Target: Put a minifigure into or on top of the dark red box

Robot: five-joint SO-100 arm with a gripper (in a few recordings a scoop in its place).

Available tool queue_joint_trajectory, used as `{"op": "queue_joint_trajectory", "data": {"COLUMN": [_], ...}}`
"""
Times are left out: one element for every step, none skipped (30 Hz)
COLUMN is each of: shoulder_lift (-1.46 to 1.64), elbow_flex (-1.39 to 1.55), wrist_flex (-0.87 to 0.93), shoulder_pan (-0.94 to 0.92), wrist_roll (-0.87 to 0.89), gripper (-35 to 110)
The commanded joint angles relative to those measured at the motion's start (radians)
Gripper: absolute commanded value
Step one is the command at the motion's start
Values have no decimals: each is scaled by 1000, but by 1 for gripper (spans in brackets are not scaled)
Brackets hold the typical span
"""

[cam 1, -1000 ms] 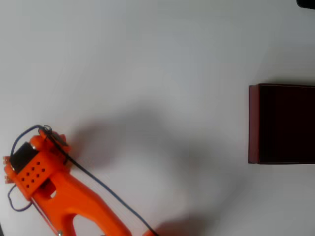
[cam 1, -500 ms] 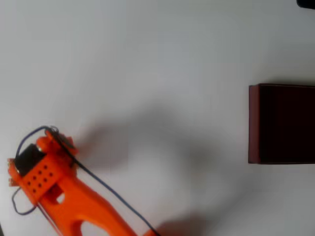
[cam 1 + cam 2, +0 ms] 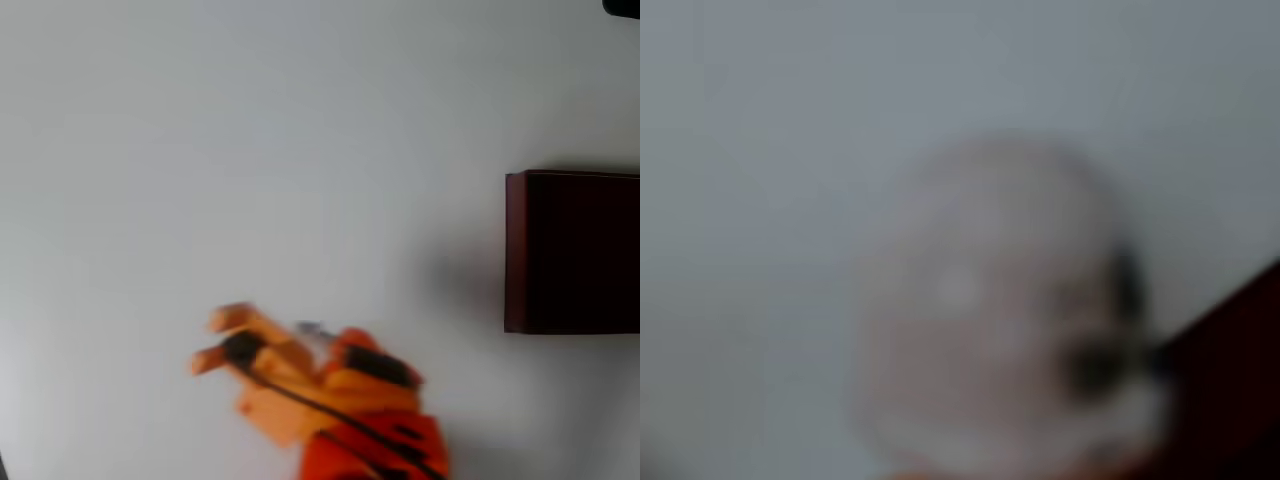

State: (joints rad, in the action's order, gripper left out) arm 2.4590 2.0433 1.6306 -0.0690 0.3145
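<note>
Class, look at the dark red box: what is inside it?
In the overhead view, the dark red box shows only a very dark interior; no object is discernible there. Its right part is cut off by the picture's edge, so that portion stays unseen.

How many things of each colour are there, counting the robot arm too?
Dark red: 1, the box
Orange: 1, the robot arm, with its gripper
White and grey: 1, the blurry little toy figure right up close in the wrist view
Total: 3
</note>
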Motion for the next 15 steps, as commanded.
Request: {"op": "queue_joint_trajectory", "data": {"shoulder_lift": [-64, -75, -91, -121, -169, -225, -288, -354, -419, -486, -560, -630, -701, -765, -827], "elbow_flex": [-61, -66, -67, -72, -84, -100, -120, -144, -175, -218, -273, -334, -397, -457, -512], "wrist_flex": [-31, -60, -87, -117, -140, -167, -196, -225, -252, -268, -275, -276, -276, -275, -273], "shoulder_pan": [-218, -259, -295, -330, -360, -390, -414, -437, -456, -474, -492, -509, -528, -546, -565], "wrist_roll": [-9, -5, 0, 0, -6, -11, -9, -6, -8, -12, -17, -21, -26, -37, -48], "gripper": [0, 0, 0, 0, 0, 0, 0, 0, 0, 0, 0, 0, 0, 0, 0]}}
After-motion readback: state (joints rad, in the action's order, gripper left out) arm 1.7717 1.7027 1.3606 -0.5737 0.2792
